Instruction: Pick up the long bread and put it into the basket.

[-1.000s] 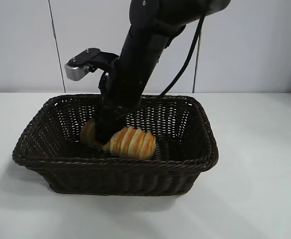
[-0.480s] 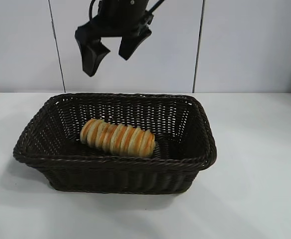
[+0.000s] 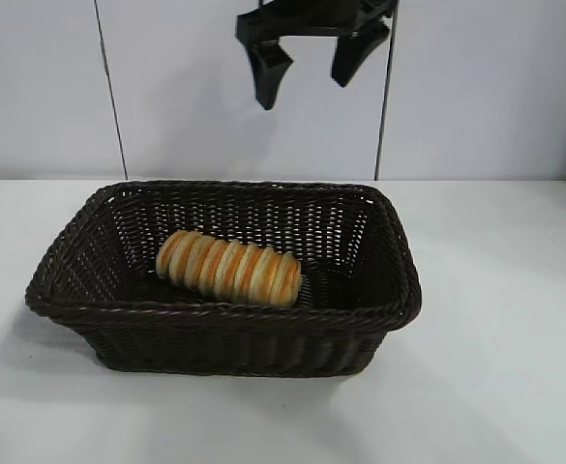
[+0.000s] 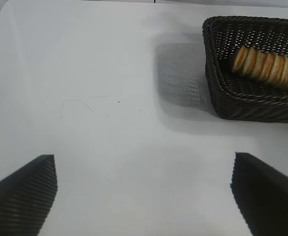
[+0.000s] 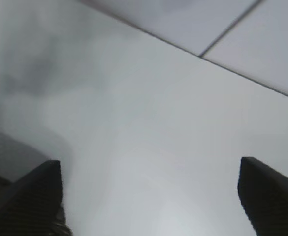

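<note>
The long bread [image 3: 229, 268] lies on its side on the floor of the basket [image 3: 89, 309], running lengthwise and slightly slanted, its spiral ridges striped orange-brown and pale. Nothing touches it. The basket, dark brown woven wicker with flaring sides and a braided rim, stands on the white worktop [image 3: 495, 367] and holds only the loaf.

The right tool [image 3: 307, 53] hangs high above the far rim of the basket, well apart from the bread and set toward the basket's right half. Its two dark fingers [image 3: 266, 68] point downward with a wide gap between them; the tool is released and carries nothing. In the right wrist view the same two fingertips [image 5: 28, 201] frame bare worktop and the pale wall panels [image 5: 262, 44] beyond, with a sliver of dark wicker showing beside one fingertip.

The left tool [image 4: 144, 196] is parked over open worktop, well apart from the basket, which lies ahead of it and off to one side. Its fingertips [image 4: 23, 196] are spread wide and empty. From this tool the near corner of the basket [image 4: 217, 93] and one end of the long bread [image 4: 267, 66] are visible, with the basket's shadow falling on the worktop beside it.
</note>
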`<control>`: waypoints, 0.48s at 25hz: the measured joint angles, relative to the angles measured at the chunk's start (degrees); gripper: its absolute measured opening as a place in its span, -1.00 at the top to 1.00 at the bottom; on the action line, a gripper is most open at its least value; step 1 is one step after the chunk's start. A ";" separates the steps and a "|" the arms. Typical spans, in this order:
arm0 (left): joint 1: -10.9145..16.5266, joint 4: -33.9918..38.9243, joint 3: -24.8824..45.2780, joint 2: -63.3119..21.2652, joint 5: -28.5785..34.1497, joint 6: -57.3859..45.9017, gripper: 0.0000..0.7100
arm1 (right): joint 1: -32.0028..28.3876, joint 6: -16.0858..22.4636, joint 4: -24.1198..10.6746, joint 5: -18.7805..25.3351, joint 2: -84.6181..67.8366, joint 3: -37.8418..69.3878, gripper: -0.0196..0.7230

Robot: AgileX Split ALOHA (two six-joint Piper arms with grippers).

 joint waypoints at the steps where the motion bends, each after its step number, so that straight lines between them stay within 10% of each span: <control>1: 0.00 0.00 0.00 0.00 0.00 0.00 -0.96 | -1.92 0.03 0.00 0.06 -0.66 0.00 -0.92; 12: 0.00 0.00 0.00 0.00 0.00 0.00 -0.96 | -16.39 1.28 6.51 1.13 -7.71 3.73 -0.92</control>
